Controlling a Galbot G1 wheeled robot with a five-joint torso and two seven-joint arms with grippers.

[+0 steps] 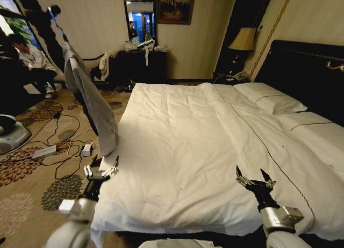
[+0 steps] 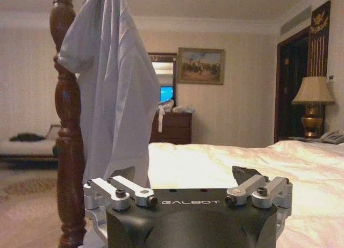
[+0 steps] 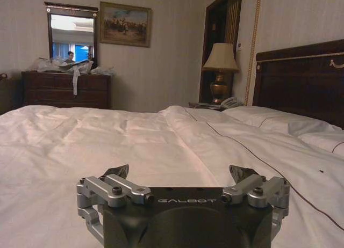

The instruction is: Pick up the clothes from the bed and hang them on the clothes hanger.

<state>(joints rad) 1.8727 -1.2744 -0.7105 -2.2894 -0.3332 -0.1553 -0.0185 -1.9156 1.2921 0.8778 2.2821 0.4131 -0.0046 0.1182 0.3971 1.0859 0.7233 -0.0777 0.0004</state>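
The clothes, one light grey shirt (image 1: 94, 106), hang off the floor beside the bed's (image 1: 204, 151) left edge; the bed's white duvet lies bare. In the left wrist view the shirt (image 2: 115, 97) drapes down right next to a dark turned wooden pole (image 2: 67, 124). The clothes hanger is partly hidden under the fabric. My left gripper (image 1: 101, 169) is open just below the shirt's hem, at the bed's near left corner, holding nothing (image 2: 185, 175). My right gripper (image 1: 252, 178) is open and empty over the near right part of the duvet (image 3: 180, 173).
Cables and power strips (image 1: 45, 150) lie on the patterned carpet left of the bed. A dark dresser (image 1: 142, 65) stands against the far wall. The lamp (image 1: 243, 39) and black headboard (image 1: 306, 71) are at the right, with white pillows (image 1: 269, 100) in front.
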